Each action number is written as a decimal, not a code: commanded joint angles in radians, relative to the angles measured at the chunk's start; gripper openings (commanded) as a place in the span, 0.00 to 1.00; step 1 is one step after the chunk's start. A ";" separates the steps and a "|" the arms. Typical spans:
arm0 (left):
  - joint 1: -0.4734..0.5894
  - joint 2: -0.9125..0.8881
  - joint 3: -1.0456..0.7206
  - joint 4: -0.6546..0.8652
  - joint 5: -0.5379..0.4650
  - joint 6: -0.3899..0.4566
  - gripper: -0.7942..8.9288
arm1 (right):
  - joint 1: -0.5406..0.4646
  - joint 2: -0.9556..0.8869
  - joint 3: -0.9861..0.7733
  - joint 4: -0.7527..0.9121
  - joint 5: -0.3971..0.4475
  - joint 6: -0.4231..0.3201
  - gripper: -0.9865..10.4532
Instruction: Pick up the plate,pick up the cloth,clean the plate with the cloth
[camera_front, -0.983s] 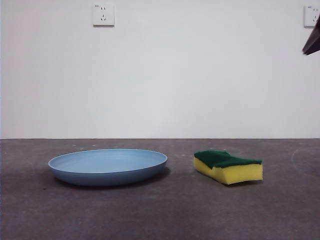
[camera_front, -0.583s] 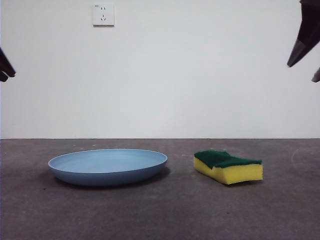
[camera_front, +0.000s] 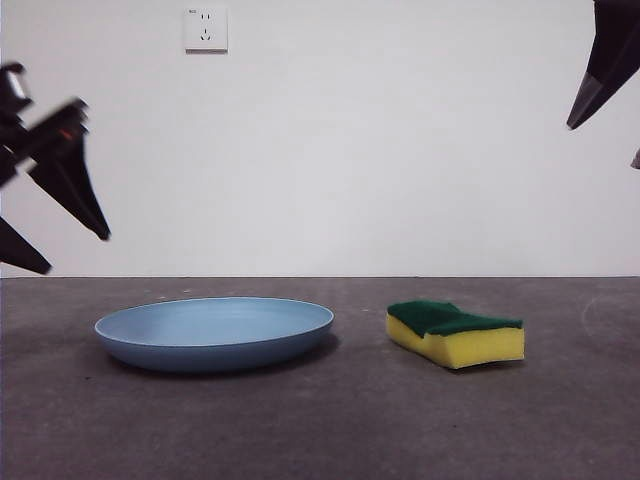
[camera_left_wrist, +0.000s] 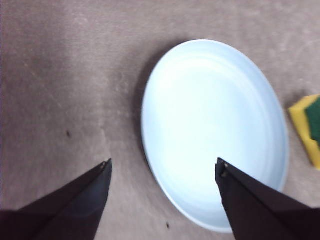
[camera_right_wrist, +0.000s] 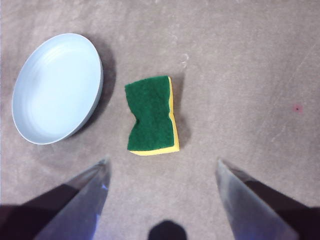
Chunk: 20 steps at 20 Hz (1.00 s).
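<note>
Both hands open: left hand (camera_left_wrist: 162, 167) above the plate (camera_front: 215, 333), whose low rim risks slipping; right hand (camera_right_wrist: 161, 167) above the table.

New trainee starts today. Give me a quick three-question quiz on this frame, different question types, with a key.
1. True or false: the small yellow foam sponge with a dark green scouring layer lies inside the wide shallow round light-blue plate.
2. Multiple choice: the left gripper has its jaws A) shut on the plate, B) open above the plate's edge, C) shut on the sponge.
3. Fill in: the sponge's ____ face points up.

Key:
1. False. Plate and sponge sit apart on the grey table.
2. B. The right gripper is likewise open, above the table short of the sponge.
3. Green.
</note>
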 joint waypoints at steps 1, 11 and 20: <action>-0.030 0.094 0.053 0.006 -0.037 -0.002 0.44 | 0.003 0.001 0.002 0.004 -0.003 0.011 0.39; -0.124 0.364 0.159 0.011 -0.140 -0.003 0.44 | 0.003 0.001 0.002 0.004 -0.003 0.010 0.39; -0.137 0.378 0.159 0.038 -0.165 0.068 0.07 | 0.003 0.001 0.002 0.005 -0.003 0.010 0.39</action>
